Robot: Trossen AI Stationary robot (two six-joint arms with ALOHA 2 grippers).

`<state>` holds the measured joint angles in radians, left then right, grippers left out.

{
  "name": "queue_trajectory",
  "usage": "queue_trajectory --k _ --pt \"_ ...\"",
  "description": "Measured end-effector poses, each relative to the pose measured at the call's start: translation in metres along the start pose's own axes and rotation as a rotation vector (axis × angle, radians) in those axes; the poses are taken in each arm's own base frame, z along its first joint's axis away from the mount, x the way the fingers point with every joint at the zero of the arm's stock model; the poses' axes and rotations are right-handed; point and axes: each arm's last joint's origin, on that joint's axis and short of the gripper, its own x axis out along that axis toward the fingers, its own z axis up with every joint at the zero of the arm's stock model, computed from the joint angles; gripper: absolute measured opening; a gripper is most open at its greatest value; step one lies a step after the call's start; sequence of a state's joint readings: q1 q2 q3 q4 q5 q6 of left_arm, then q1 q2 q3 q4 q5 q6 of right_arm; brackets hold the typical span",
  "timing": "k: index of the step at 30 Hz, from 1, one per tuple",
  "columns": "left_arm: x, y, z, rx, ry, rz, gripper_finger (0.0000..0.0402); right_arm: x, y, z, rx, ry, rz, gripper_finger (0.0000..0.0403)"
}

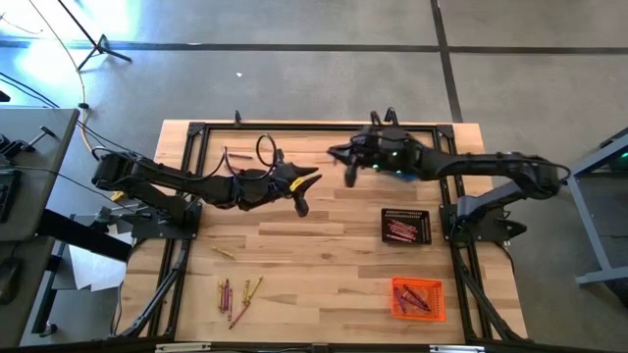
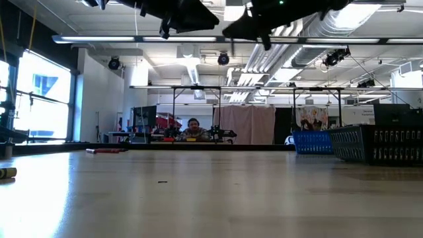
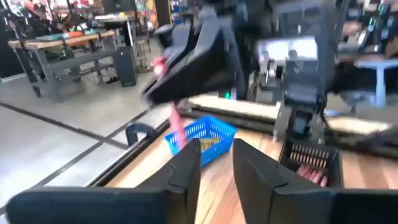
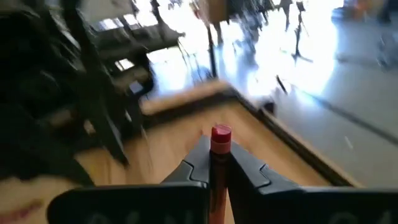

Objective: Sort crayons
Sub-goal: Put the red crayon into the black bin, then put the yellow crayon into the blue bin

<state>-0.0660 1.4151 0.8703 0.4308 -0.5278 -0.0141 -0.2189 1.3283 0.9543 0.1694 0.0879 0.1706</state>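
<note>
My right gripper [image 4: 219, 163] is high over the table's far middle [image 1: 345, 167], shut on a red crayon [image 4: 221, 134]. My left gripper [image 3: 217, 167] faces it from the left [image 1: 308, 192], open, with nothing between its fingers. In the left wrist view the red crayon [image 3: 175, 122] sticks down below the right gripper. A blue basket [image 3: 208, 134] with yellow crayons stands beneath the right arm. Pink crayons lie in a black basket [image 1: 405, 226], and more crayons in an orange basket [image 1: 418, 298]. Loose crayons [image 1: 238, 293] lie flat near the front left. My right gripper pinches the red crayon between its two fingers, partway along the stick. One end [image 4: 221, 132] stands out above the fingertips and the other end [image 3: 177, 140] hangs below them. The crayon is lifted clear of the table.
A single yellow crayon [image 1: 224, 252] and two red ones [image 1: 236, 154] lie on the left half of the table. A black frame [image 1: 196, 132] runs around the table's edges. A person sits in the room beyond the far edge [image 2: 193, 125].
</note>
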Motion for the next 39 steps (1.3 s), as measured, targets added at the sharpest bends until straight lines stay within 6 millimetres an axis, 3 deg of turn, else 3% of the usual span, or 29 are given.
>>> queue_trajectory --k 6,10,14,18,26,31,39 --pt "-0.003 -0.004 -0.009 0.050 0.080 -0.013 0.0107 -0.063 -0.015 -0.012 0.193 0.415 0.001 0.0012" --pt "-0.003 -0.004 -0.014 0.054 0.129 -0.008 0.0106 -0.099 0.002 -0.037 0.311 0.737 0.009 0.0012" --pt "-0.003 -0.001 -0.017 0.061 0.162 0.005 0.0104 -0.122 0.018 -0.067 0.326 0.960 -0.036 0.0013" --pt "-0.002 0.000 -0.018 0.063 0.166 0.012 0.0104 -0.129 0.026 -0.101 0.283 1.044 -0.108 0.0014" --pt "-0.001 0.003 -0.019 0.057 0.173 0.023 0.0104 -0.128 0.017 -0.152 0.293 1.052 -0.202 0.0018" --pt "-0.001 0.003 -0.019 0.031 0.175 0.023 0.0104 -0.127 0.017 -0.151 0.291 1.048 -0.191 0.0055" --pt "-0.003 0.005 -0.027 0.105 0.257 0.045 0.0104 -0.122 0.028 -0.121 0.256 0.975 -0.085 0.0111"
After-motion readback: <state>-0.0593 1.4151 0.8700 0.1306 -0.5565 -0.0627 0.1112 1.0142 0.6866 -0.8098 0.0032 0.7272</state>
